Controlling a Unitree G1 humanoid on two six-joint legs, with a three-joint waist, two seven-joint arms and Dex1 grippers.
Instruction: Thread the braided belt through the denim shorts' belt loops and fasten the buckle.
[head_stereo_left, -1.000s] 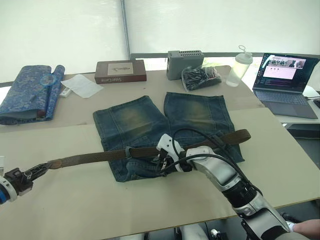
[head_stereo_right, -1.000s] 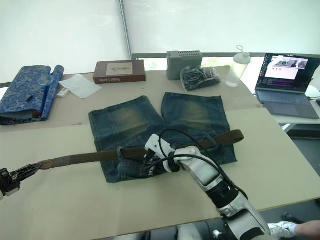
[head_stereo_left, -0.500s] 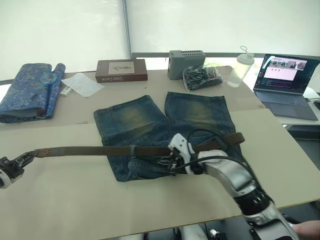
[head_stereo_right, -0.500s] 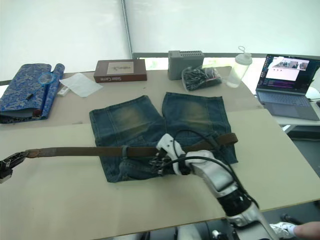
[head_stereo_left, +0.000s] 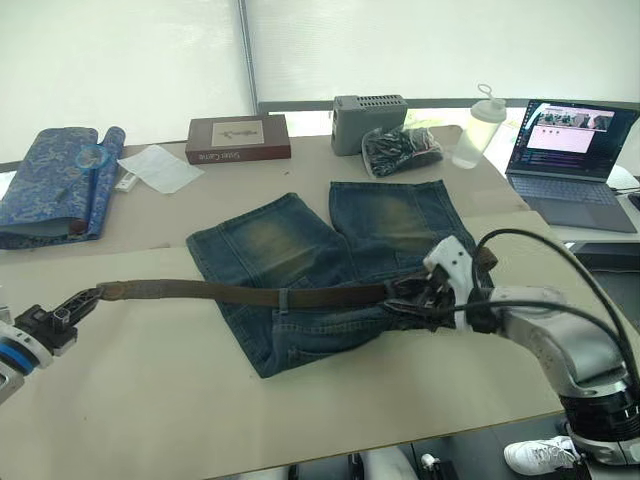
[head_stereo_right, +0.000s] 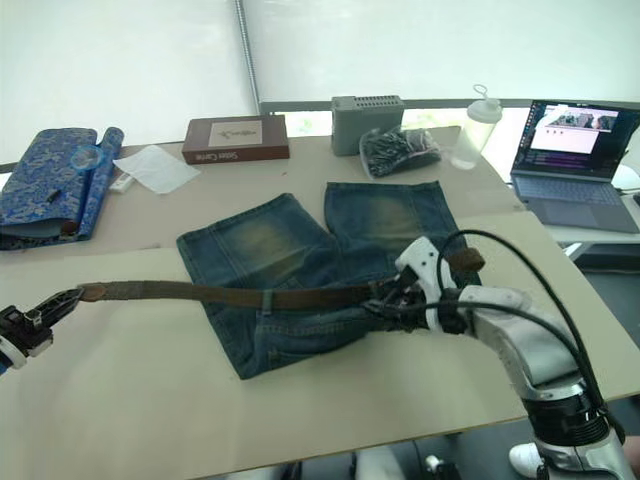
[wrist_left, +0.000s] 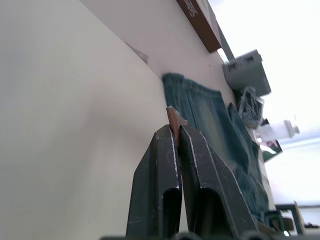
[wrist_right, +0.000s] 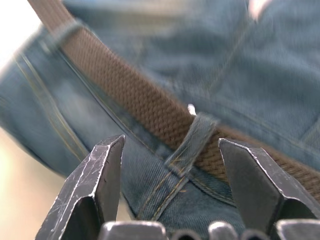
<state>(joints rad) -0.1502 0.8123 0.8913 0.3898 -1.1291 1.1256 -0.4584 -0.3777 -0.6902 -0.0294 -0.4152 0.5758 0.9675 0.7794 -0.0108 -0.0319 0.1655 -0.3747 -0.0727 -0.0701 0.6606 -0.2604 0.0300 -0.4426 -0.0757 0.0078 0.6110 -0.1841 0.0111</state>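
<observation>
l gripper (head_stereo_left: 82, 297) clamped on braided belt (head_stereo_left: 230, 292) tip off the denim shorts (head_stereo_left: 300, 255), r gripper (wrist_right: 170, 165) spread over a belt loop (wrist_right: 192, 142); risk: shorts drag w/ the pull, loops bunch.

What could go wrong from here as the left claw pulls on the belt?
The left claw grips only the very tip of the braided belt, so it could slip out. The denim shorts lie skewed and bunched at the waistband, and may drag along with the belt. The right claw is open around a belt loop, not holding it, so nothing anchors the shorts.
</observation>
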